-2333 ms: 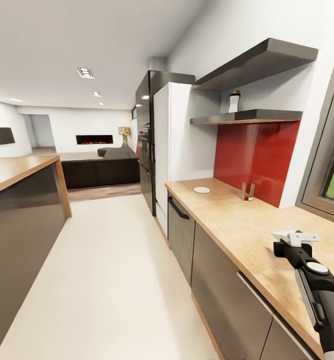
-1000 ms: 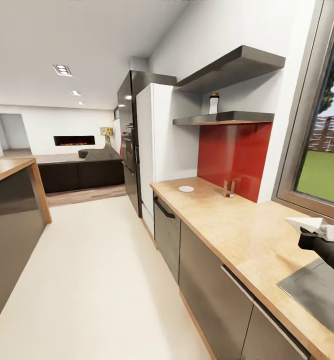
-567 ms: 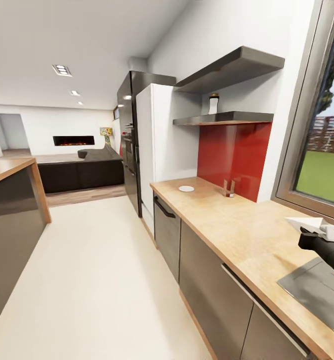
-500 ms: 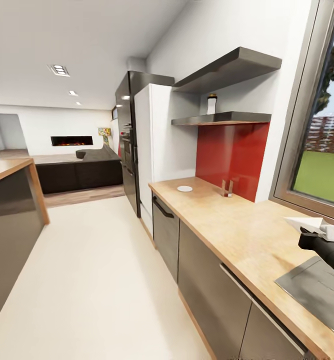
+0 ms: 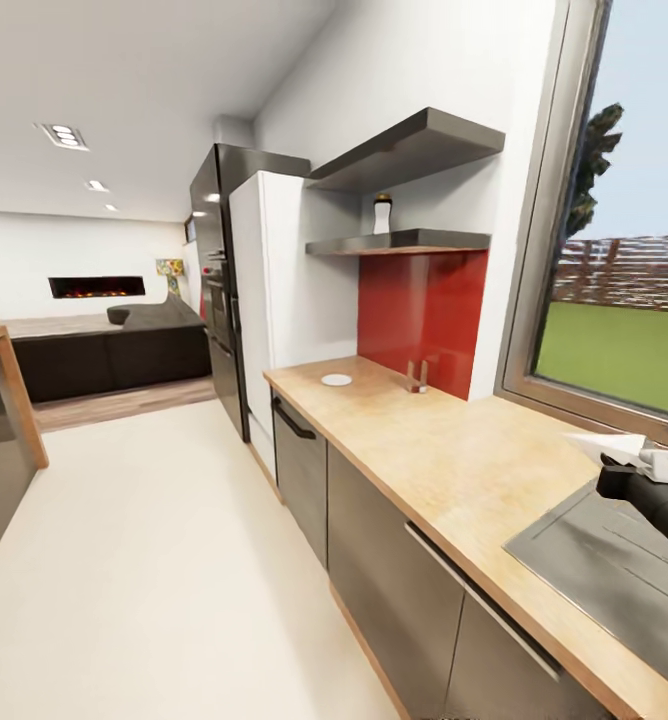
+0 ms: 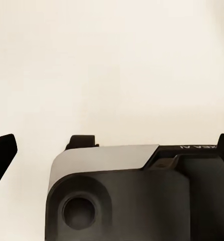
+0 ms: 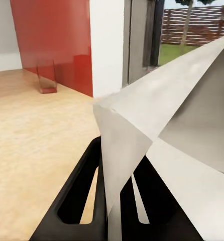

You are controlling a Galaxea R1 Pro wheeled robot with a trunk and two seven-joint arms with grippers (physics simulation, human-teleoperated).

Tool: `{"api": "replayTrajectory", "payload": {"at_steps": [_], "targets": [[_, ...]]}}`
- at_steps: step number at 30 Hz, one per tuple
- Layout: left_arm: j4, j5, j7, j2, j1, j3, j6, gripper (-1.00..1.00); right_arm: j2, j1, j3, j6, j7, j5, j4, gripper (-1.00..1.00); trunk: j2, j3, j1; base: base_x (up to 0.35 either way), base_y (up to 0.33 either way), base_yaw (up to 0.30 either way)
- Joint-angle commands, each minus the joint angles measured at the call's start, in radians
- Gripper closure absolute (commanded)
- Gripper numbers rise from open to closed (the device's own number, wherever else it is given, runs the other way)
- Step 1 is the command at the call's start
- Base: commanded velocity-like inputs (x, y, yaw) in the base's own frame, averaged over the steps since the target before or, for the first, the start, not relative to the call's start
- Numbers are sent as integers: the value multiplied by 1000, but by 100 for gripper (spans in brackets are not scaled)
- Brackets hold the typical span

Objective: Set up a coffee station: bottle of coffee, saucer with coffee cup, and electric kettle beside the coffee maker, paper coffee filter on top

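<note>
My right gripper (image 5: 629, 462) sits low at the right edge of the head view, over the edge of the grey sink with its ribbed drainboard. Its jaws are pinched on a paper coffee filter (image 5: 606, 444), a white folded sheet that sticks out ahead of the fingertips. In the right wrist view the paper coffee filter (image 7: 162, 130) rises from between my dark fingers (image 7: 74, 201) and spreads wide in creased planes; the countertop (image 7: 31, 150) lies beyond it.

Well ahead of the right jaws, far along the counter, a small white saucer (image 5: 336, 380) lies flat near the counter's front edge. Nearer to the jaws than the saucer, against the red backsplash (image 5: 424, 300), stands a small clear holder (image 5: 416, 377) with a red base; the right wrist view shows the same holder (image 7: 46, 80) ahead of the jaws, at the foot of the red panel.

High above and ahead of the jaws, the bottle of coffee (image 5: 382, 213) stands upright on the lower wall shelf (image 5: 404, 241), white with a dark cap.

My left gripper (image 6: 112, 145) hangs over pale floor (image 6: 112, 60), with the robot's dark base (image 6: 137, 196) below it. The fingertips (image 6: 2, 153) show at opposite edges of that view, jaws spread wide, nothing between them.
</note>
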Motion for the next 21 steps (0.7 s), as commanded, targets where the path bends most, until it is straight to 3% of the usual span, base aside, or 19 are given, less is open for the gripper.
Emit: {"api": "replayTrajectory", "payload": {"at_steps": [1, 3, 4, 8, 11, 15, 20, 21], "targets": [[-2, 0, 0, 0, 1, 1, -1, -100, 0, -1, -2, 4, 7, 8, -1, 100, -1, 0, 0, 0, 0, -245], [-2, 0, 0, 0, 1, 1, -1, -100, 0, -1, -2, 3, 32, 8, -2, 100, -1, 2, 0, 0, 0, -246], [-2, 0, 0, 0, 1, 1, -1, -100, 0, 0, -3, -8, 85, 9, -2, 100, -1, 2, 0, 0, 0, -244], [-2, 0, 0, 0, 1, 1, -1, -100, 0, 2, -9, -74, 140, 10, -4, 100, -1, 6, 0, -2, 0, -242], [-2, 0, 0, 0, 1, 1, -1, -100, -2, 11, -66, -117, 202, 11, -13, 100, -1, 8, 0, -145, 16, -197], [-2, 0, 0, 0, 1, 2, -1, -100, -21, 15, -110, -127, 312, 11, -16, 100, -1, 9, 0, -276, 66, -62], [-2, 0, 0, 0, 0, 3, -1, -100, -28, 21, -114, -134, 338, 41, -18, 100, -1, 11, 0, -191, 77, -162], [-2, 0, 0, 0, 1, 3, -1, -100, -28, 23, -115, -136, 369, 56, -18, 100, -1, 12, 0, -58, 24, -211]]}}
